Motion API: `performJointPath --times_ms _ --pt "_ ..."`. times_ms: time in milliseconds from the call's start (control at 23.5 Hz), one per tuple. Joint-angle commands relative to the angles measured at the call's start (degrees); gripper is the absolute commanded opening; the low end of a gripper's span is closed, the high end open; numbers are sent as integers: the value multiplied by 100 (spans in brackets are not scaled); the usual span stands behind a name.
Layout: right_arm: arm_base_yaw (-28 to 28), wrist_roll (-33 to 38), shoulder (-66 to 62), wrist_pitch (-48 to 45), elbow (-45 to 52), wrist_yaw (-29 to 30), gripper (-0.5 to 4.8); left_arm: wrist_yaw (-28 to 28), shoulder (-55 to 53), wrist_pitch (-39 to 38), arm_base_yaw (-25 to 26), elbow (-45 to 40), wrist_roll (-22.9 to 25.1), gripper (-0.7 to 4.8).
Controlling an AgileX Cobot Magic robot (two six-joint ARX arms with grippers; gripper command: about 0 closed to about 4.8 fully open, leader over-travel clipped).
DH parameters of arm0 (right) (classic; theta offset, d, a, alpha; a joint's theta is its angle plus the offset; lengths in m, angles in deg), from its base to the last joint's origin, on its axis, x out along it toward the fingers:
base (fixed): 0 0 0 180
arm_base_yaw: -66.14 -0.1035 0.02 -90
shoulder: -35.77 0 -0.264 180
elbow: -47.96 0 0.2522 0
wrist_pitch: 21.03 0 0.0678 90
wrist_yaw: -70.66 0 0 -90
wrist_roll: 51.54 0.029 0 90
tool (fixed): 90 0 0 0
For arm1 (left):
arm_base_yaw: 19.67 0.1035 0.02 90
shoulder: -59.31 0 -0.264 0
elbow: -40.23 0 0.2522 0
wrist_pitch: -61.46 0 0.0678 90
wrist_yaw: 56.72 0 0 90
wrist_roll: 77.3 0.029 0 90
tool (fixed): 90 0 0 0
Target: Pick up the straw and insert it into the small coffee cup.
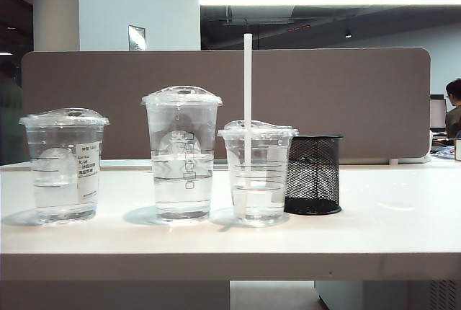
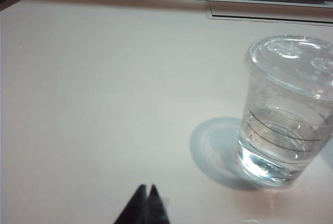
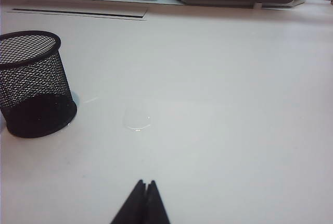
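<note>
The white straw [image 1: 248, 94] stands upright in the small coffee cup [image 1: 258, 180], rising far above its clear lid; its lower part shows through the water inside. Neither gripper appears in the exterior view. My left gripper [image 2: 146, 186] hangs over bare table, shut and empty, with a clear lidded cup of water [image 2: 283, 114] off to one side, apart from it; no straw shows in that cup. My right gripper [image 3: 145, 182] is also shut on nothing, above bare table some way from the mesh holder.
A black mesh pen holder [image 1: 313, 174] [image 3: 34, 86] stands just right of the small cup. The tallest clear cup [image 1: 181, 153] and a wide labelled cup [image 1: 65, 164] stand to its left. A grey divider [image 1: 346, 94] closes the table's far edge.
</note>
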Motion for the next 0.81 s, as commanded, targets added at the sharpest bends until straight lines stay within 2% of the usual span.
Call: performJointPath --times_ms 43,383,638,808 --pt "-2 7 7 -79 42 -7 -8 -15 -4 -37 2 4 -17 -5" --pt "-2 9 7 -24 42 -35 -8 -15 -4 -37 2 4 -17 -4" --pt "0 7 2 48 35 -448 -8 -17 -4 -37 2 4 -17 -5" --pt "0 7 2 48 35 -431 -8 -17 -4 -37 2 4 -17 -4"
